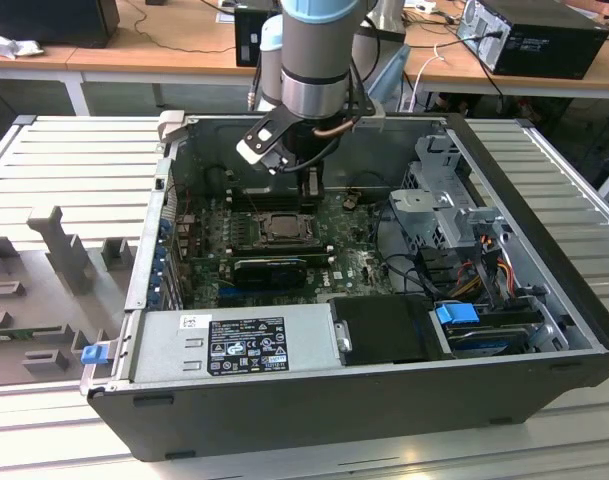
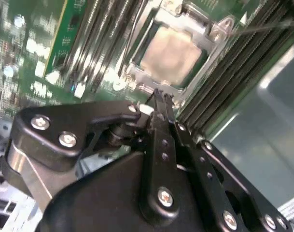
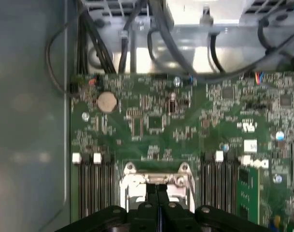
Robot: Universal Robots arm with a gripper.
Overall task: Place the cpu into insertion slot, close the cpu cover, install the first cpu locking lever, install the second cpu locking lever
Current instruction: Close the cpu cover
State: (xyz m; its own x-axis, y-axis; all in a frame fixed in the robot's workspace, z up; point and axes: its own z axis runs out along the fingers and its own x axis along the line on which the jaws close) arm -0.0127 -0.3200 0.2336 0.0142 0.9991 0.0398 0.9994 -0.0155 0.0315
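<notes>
Peeking past the gripper, cpu cover is half-hidden.

The Universal Robots arm enters from the upper edge of the exterior view, its grey wrist segment nearly vertical. The black gripper hangs below it, pointing straight down. In both wrist views its fingers lie flat against each other with only a thin seam between them and nothing clamped there. The linkage bars sit folded close alongside.
</notes>
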